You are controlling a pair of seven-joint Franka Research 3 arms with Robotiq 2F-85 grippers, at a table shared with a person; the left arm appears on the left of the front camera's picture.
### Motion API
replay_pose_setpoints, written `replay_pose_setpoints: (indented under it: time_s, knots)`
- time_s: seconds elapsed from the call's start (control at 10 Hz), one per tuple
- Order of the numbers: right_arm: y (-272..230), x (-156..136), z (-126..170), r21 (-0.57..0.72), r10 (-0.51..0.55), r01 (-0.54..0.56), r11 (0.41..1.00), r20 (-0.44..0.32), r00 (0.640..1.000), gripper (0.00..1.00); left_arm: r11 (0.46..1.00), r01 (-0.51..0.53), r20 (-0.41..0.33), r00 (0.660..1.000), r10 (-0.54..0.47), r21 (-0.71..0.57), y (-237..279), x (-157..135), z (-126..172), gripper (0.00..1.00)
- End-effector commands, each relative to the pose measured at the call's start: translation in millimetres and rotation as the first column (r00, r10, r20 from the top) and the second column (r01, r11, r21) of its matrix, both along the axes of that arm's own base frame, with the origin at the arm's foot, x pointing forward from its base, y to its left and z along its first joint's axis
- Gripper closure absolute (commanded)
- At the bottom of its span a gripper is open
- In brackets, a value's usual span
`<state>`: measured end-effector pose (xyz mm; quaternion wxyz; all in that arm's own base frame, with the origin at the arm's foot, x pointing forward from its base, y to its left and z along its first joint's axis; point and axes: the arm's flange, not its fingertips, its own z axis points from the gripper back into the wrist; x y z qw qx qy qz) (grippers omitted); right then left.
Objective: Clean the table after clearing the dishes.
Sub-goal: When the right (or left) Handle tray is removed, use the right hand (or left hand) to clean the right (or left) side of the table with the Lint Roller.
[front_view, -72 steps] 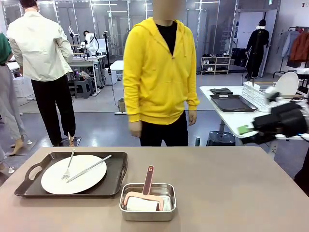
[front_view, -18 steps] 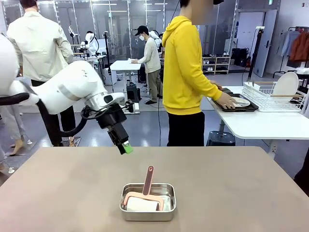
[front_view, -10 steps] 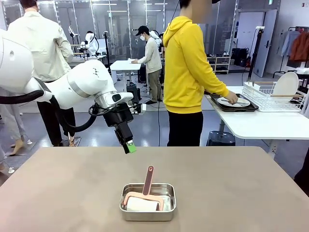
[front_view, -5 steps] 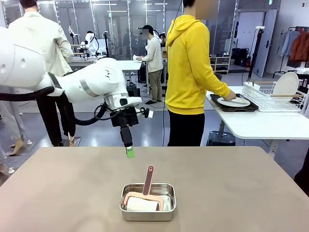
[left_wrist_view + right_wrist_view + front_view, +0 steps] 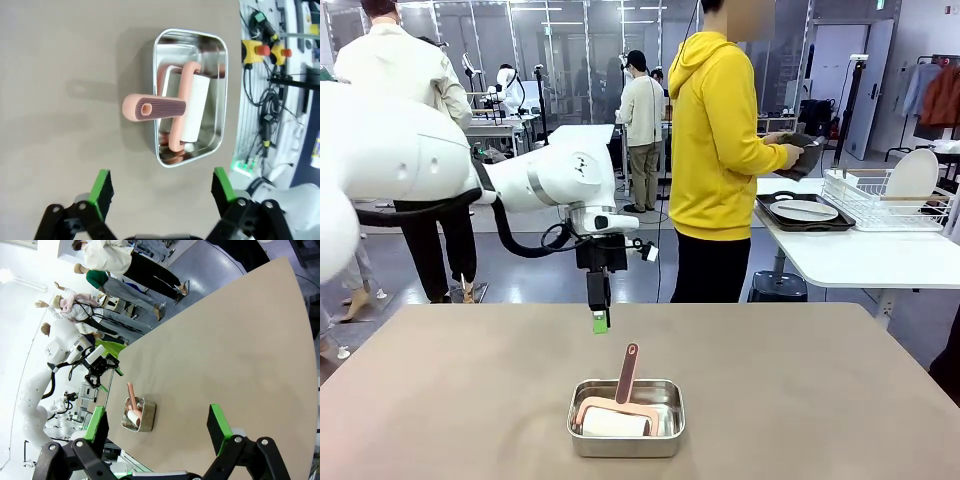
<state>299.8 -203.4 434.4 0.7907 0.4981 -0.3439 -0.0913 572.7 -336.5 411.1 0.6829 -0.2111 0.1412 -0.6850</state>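
a pink-handled roller (image 5: pixel 626 374) lies in a steel tin (image 5: pixel 624 447).

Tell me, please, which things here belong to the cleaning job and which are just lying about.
Job: table, pink-handled roller, steel tin holding it, left gripper, dishes on the white side table.
Lying about: dish rack, plate standing in it.

Probably robotics lab: glass partitions (image 5: pixel 560 40), cabled worktables (image 5: pixel 582 133).
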Motion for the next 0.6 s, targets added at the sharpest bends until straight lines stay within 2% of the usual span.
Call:
replay_pose_setpoints:
  time_s: [0.0,0.5]
  knots:
    - [-1,-3,1,-0.007,0.014,-0.014,1.0,0.011,1.0,0.0,0.997,0.07,-0.051,0.996,-0.068,0.022,-10,18,-2,0.0]
    - [-1,-3,1,-0.007,0.014,-0.014,1.0,0.011,1.0,0.0,0.985,0.169,-0.139,0.977,-0.163,0.033,-45,7,-43,0.0]
